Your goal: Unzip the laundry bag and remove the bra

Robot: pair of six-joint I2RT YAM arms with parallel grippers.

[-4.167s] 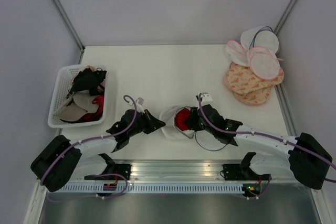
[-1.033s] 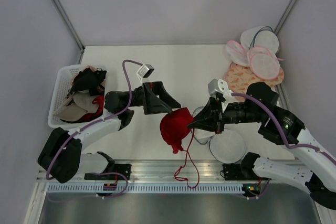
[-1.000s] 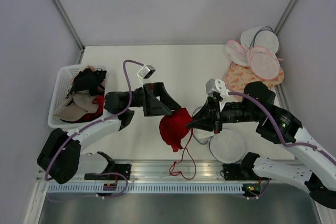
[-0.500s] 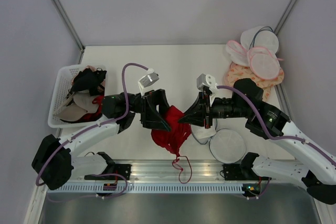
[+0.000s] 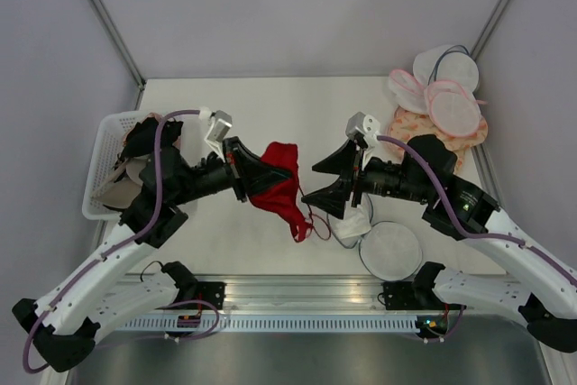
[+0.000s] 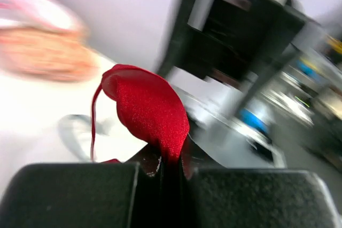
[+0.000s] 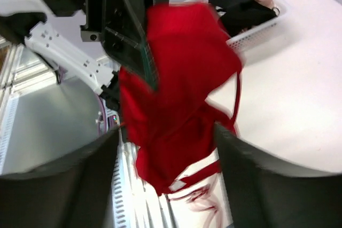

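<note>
Red bra up in the air, bag lying flat on the table

The white table (image 5: 270, 105) had the white basket (image 5: 106, 155) of clothes on my left and the pile of pink-rimmed and peach bags (image 5: 437, 119) in the far right corner. The laundry bag (image 5: 391, 252) lay near the front edge under my right arm, a flat round disc of white mesh with a dark grey rim. The bra (image 5: 275, 182) was bright red and a bit shiny, hanging clear of the table between my two arms, with a thin strap looping down. My left gripper (image 5: 255, 174) was pinched tight on the fabric. My right gripper (image 5: 325, 179) had its fingers spread wide just beside the bra, holding nothing.
</note>
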